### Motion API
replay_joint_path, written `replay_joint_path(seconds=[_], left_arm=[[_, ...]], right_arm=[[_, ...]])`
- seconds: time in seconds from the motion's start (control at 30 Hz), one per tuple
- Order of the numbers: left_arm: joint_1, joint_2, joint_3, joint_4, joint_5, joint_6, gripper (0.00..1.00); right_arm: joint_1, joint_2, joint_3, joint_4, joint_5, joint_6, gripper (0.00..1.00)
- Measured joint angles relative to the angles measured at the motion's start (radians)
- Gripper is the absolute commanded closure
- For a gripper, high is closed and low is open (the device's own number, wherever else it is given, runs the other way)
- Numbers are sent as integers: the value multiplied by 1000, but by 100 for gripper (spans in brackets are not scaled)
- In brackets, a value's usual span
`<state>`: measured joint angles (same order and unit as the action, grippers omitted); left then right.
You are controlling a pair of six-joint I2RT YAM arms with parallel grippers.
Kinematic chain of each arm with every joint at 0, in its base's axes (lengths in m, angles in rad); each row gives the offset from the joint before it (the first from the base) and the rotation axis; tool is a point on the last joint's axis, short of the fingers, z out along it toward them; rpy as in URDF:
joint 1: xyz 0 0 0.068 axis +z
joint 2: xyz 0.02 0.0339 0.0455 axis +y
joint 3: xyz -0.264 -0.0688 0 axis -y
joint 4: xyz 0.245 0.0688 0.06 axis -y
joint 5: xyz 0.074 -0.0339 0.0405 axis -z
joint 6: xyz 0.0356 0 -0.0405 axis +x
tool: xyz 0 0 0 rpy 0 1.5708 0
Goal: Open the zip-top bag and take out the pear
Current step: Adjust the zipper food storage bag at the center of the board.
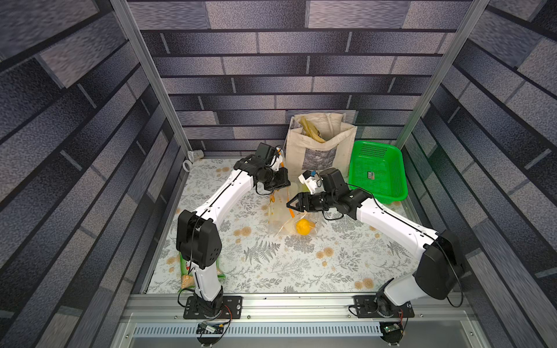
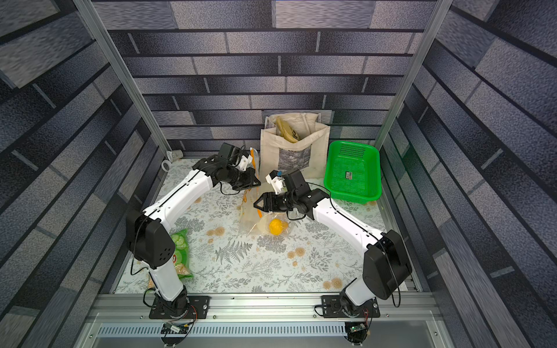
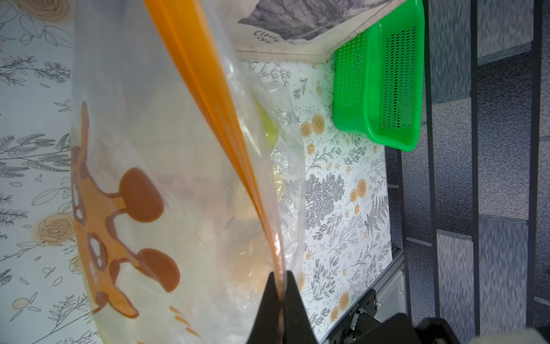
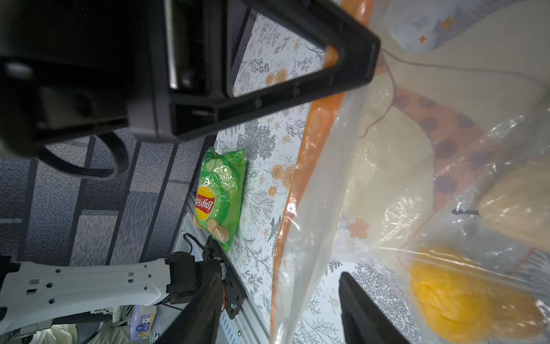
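Orange zip strip [image 3: 220, 119] of zip-top bag [image 3: 148, 149] clamped in closed left pincer [image 3: 281, 278]; right pincer [image 4: 281, 277] agape astride it, holding nothing.

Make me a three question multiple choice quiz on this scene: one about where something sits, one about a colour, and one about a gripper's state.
1. Where does the green basket stand?
A. at the back of the table, beside the cloth tote bag
B. at the table's front edge
C. in the table's middle

2. What colour is the zip strip of the zip-top bag?
A. blue
B. orange
C. black

3. What state is the left gripper in?
A. open above the basket
B. shut on the basket's rim
C. shut on the bag's zip strip

Answers:
1 A, since both top views show the basket next to the tote by the back wall.
2 B, since the strip is plainly orange in the left wrist view.
3 C, since the left wrist view shows the jaws pinching the strip.
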<state>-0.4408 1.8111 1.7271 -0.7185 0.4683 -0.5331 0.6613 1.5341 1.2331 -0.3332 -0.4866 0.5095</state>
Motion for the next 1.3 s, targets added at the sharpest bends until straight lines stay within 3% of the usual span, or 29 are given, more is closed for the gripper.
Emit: replay_joint_path(seconds=[0.37,0.67,0.9,1.2,1.3], left_arm=[[28,-6,49,-12,-1,-30,100],[76,119,549,-38,-56,-106,100],[72,341,952,-54,-161,-240,100],[56,381,984,72,-305,-414,100],[48,326,876,97,-316,-434,100]], right_arm=[[2,0,23,24,29,-12,22],[-42,-143,37,-2,42,-55,27],[-154,-216,26,-25,65,-55,27],[-160,-256,-66,-29,87,-49,28],[-160,-277,-96,-30,98,-46,27]])
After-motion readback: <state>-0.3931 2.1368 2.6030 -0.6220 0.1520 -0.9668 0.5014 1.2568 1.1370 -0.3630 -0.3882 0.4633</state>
